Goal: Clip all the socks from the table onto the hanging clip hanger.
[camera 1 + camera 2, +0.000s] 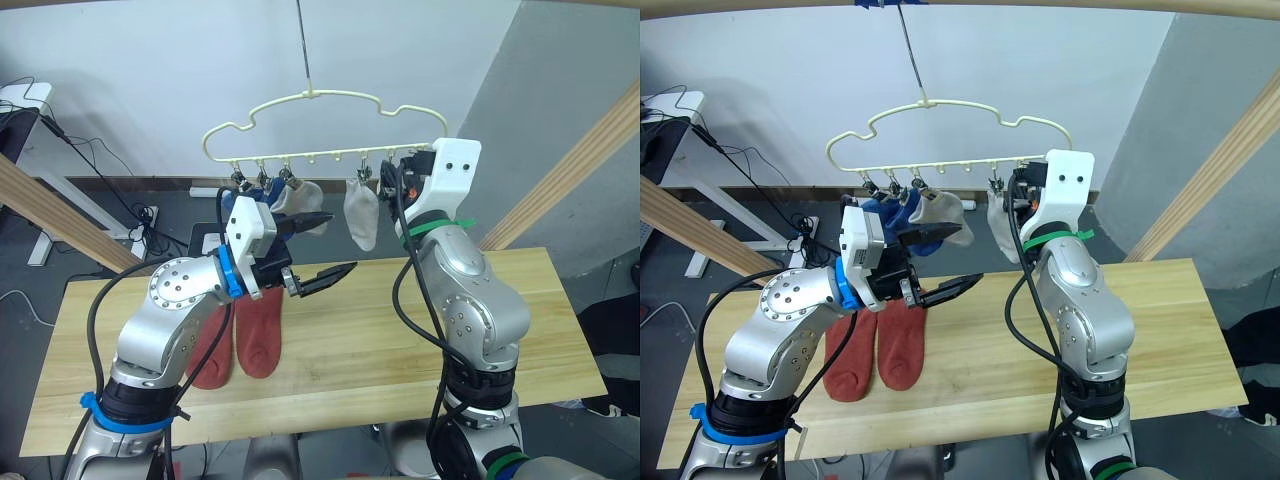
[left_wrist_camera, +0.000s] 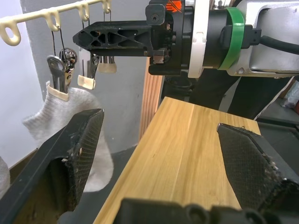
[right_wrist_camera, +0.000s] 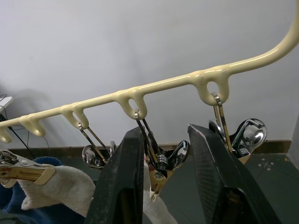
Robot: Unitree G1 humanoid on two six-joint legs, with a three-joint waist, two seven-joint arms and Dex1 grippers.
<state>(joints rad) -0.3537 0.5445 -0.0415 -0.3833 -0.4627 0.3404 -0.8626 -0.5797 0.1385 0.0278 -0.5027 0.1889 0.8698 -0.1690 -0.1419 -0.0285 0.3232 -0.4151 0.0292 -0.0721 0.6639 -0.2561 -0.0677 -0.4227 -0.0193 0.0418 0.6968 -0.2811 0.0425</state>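
Your two rust-red socks (image 1: 240,335) lie limp on the table (image 1: 400,330) under the wide-open, empty left gripper (image 1: 322,248), so pinch a soft cuff, while your right gripper (image 3: 163,186) straddles a hanger clip (image 3: 161,163), jaws apart

Left hand (image 2: 159,154) open, grey sock (image 2: 70,121) clipped, table (image 2: 187,154)

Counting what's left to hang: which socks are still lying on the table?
The two rust-red socks, lying flat side by side on the table under the left arm. The blue socks and grey socks hang clipped on the clip hanger.
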